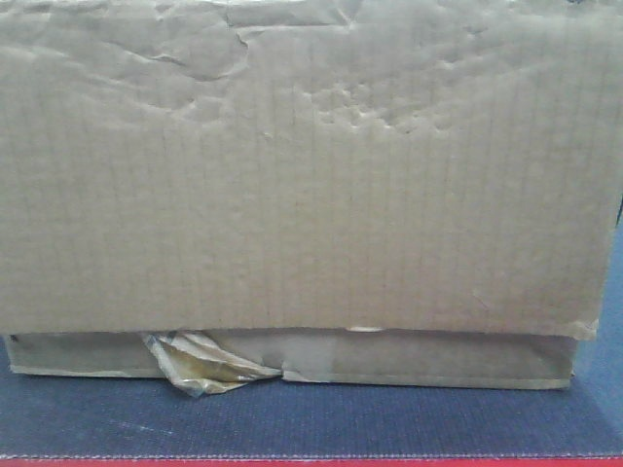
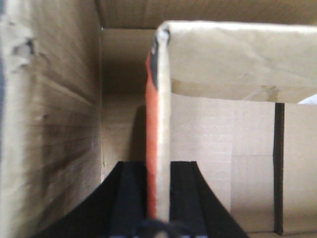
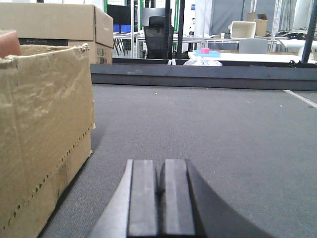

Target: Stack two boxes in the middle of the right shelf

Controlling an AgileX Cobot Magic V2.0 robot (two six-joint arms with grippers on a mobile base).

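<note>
Front box: a big creased brown cardboard box (image 1: 311, 175) fills nearly all of my front view. It sits on the dark surface with a lower flap showing under its front face.
Worktop: a grey felt-like worktop (image 3: 208, 129) runs wide and bare ahead of the right wrist camera.
Box at right wrist: a torn-rimmed open brown cardboard box (image 3: 44, 129) stands on the worktop to the left of the right claw, apart from it. I cannot tell whether it is the box from the front view.
Rear box: a closed brown cardboard box (image 3: 54, 22) stands behind the open one, at the far edge.
Box wall: a thin cardboard wall (image 2: 163, 99) rises upright inside a carton, with an orange strip (image 2: 151, 129) along its left face.
Left claw: the left claw (image 2: 158, 168) is clamped on that wall, one black finger pressed to each side.
Right claw: the right claw (image 3: 159, 171) is closed with nothing in it. Its pads are nearly touching, low over the worktop.
Tape: crumpled yellowish tape (image 1: 209, 365) hangs loose at the front box's bottom seam.
</note>
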